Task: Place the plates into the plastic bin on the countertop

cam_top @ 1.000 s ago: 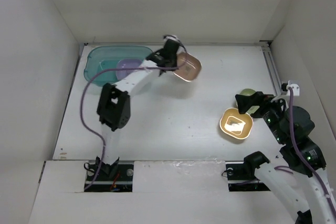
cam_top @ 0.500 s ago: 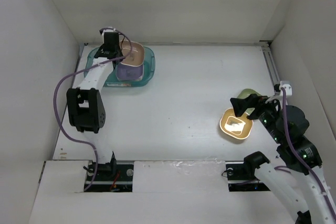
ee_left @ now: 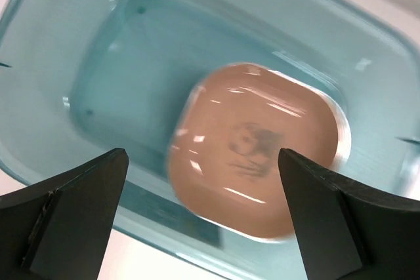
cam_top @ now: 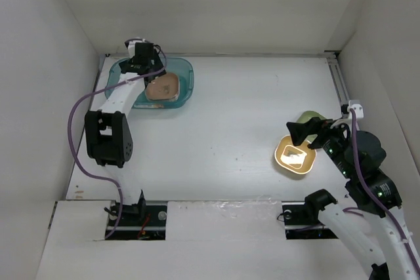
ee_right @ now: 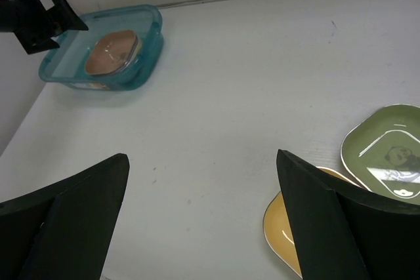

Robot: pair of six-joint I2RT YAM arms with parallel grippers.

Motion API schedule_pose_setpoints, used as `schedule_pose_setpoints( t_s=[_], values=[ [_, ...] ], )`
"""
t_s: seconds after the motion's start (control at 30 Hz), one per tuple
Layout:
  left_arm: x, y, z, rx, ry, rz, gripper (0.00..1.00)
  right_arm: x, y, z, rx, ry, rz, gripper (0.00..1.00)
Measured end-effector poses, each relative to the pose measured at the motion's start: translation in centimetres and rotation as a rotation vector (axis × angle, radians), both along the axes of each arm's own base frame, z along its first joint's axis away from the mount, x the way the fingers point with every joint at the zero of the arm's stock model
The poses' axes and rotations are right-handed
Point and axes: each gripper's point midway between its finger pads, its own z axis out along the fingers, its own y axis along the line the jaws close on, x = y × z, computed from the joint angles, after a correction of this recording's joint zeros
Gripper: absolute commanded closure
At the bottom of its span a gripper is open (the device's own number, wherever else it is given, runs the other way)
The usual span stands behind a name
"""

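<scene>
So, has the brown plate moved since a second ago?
Yes. The brown plate went left: it was outside the plastic bin, past its right rim, and now lies inside it.

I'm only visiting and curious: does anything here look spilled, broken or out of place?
Nothing looks spilled or broken. The one oddity: the brown plate in the teal bin appears smeared in the left wrist view, so it may be moving under the open left tool. A yellow plate and green plate sit outside it.

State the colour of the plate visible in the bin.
The plate is brown, with a dark print at its centre; clearest in the left wrist view.
</scene>
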Motion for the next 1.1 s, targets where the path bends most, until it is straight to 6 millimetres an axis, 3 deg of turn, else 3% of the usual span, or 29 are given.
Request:
schedule_pose_setpoints(
  t_s=[0.07,0.13,0.2,0.3,0.4,0.5,0.57,0.67,0.83,0.93,1.1],
  values=[
    [-0.3,-2.3,1.5,-0.011,-0.031,-0.027,0.01,0.2,0.0,-0.1,-0.002,0.004,-0.005,0.0],
    [-0.6,-7.3,3.3,-0.016,-0.074,-0.103,0.01,0.5,-0.1,-0.3,0.003,0.012,-0.021,0.0],
    [-1.2,-14.9,5.1,-0.034,-0.116,-0.235,0.01,0.9,-0.4,-0.8,0.009,0.025,-0.048,0.0],
    [-4.2,-29.5,5.8,-0.091,-0.145,-0.501,0.01,1.0,-1.1,-0.9,0.024,0.03,-0.096,0.0],
    [-9.3,-41.5,2.9,-0.137,-0.098,-0.733,0.01,0.6,-2.5,-0.4,0.046,0.019,-0.165,0.0],
    [-13.9,-48.9,-2.1,-0.15,-0.006,-0.891,0.01,-0.5,-4.1,1.1,0.075,-0.009,-0.233,0.0],
    [-16.0,-51.0,-5.2,-0.153,0.061,-0.954,0.04,-1.5,-5.2,2.4,0.099,-0.046,-0.269,0.0],
    [-18.1,-51.5,-9.0,-0.152,0.167,-0.999,0.04,-3.3,-6.9,4.4,0.138,-0.11,-0.321,0.0],
    [-19.9,-50.9,-10.5,-0.161,0.214,-0.996,0.07,-5.1,-8.8,6.4,0.17,-0.169,-0.38,0.0],
    [-22.1,-49.7,-12.0,-0.155,0.265,-0.994,0.1,-5.2,-8.9,6.3,0.166,-0.166,-0.386,0.0],
    [-24.3,-50.2,-12.1,-0.178,0.249,-1.016,0.08,-4.9,-8.7,5.5,0.151,-0.143,-0.381,0.0]
  ],
)
